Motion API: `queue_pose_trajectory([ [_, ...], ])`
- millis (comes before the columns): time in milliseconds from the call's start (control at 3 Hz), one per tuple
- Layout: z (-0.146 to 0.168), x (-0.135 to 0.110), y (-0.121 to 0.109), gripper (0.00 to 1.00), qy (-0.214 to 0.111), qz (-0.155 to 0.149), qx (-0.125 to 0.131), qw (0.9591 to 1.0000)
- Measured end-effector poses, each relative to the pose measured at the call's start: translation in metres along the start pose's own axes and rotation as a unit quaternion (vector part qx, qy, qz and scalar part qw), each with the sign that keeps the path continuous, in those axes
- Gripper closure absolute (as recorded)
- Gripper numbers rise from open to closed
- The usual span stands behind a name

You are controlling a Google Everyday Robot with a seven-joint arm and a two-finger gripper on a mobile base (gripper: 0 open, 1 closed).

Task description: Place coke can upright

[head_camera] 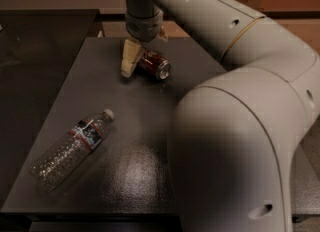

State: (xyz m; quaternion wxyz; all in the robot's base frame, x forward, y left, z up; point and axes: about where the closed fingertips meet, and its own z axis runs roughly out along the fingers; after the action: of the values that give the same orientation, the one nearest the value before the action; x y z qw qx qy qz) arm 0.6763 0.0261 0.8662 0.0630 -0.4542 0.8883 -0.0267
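The coke can (154, 65) is red with a silver end. It lies on its side on the far part of the dark table (150, 141), silver end facing front right. My gripper (144, 55) reaches down over it from above. One tan finger (128, 59) stands just left of the can with its tip above the tabletop. The other finger (162, 34) shows only partly behind the can. The jaws are apart and straddle the can without closing on it.
A clear plastic water bottle (72, 147) lies on its side at the front left of the table. My large white arm (230, 126) covers the right side of the view. A darker surface (35, 61) adjoins the table on the left.
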Motion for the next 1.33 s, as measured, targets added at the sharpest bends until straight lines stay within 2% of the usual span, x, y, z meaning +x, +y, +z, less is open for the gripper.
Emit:
queue_pose_trajectory([
  [333, 0.012, -0.006, -0.002, 0.00, 0.012, 0.003, 0.000, 0.9999],
  [667, 0.019, -0.007, -0.002, 0.18, 0.017, 0.003, -0.006, 0.9998],
  [1333, 0.023, -0.004, -0.004, 0.65, 0.017, -0.008, -0.012, 0.9998],
])
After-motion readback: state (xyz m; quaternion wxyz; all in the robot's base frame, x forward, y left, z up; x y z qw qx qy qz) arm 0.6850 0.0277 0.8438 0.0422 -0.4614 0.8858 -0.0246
